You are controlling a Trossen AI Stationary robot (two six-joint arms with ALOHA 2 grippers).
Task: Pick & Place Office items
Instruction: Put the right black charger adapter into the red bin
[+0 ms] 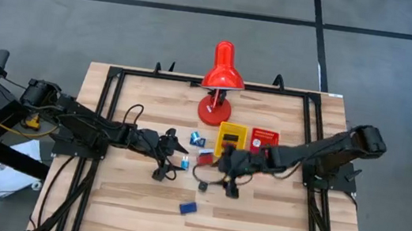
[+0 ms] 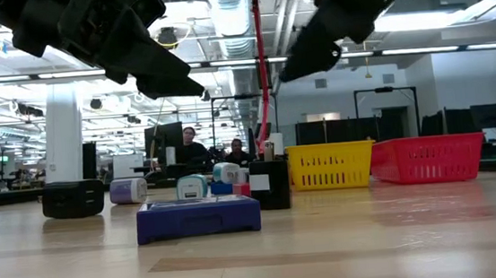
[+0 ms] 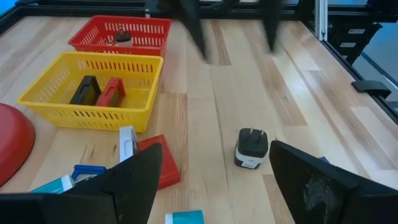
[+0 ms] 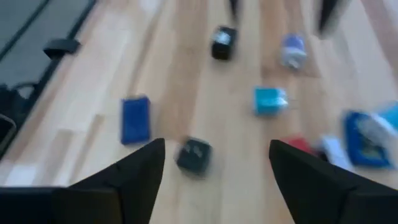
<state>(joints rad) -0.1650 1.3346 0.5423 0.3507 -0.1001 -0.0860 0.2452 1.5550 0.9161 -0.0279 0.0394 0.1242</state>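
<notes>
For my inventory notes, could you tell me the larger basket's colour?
Yellow: the larger plastic mesh basket, best in the left wrist view.

Grey floor (image 1: pixel 406 46) crossed by dark lines surrounds the wooden table (image 1: pixel 256 218). Beyond it, an open hall with ceiling strip lights (image 2: pixel 456 46), a white column (image 2: pixel 62 128), and 2 seated people (image 2: pixel 208 147).

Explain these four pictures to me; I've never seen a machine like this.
Two dark robot arms work at a wooden table. One picture looks straight down, one looks level across the tabletop, and two come from cameras on the wrists. The left gripper and right gripper hover over the middle, fingers open, holding nothing. On the table: a red desk lamp, a yellow tray holding a black and a red block, a red tray, and scattered small pieces, including a blue block and a black plug cube.
</notes>
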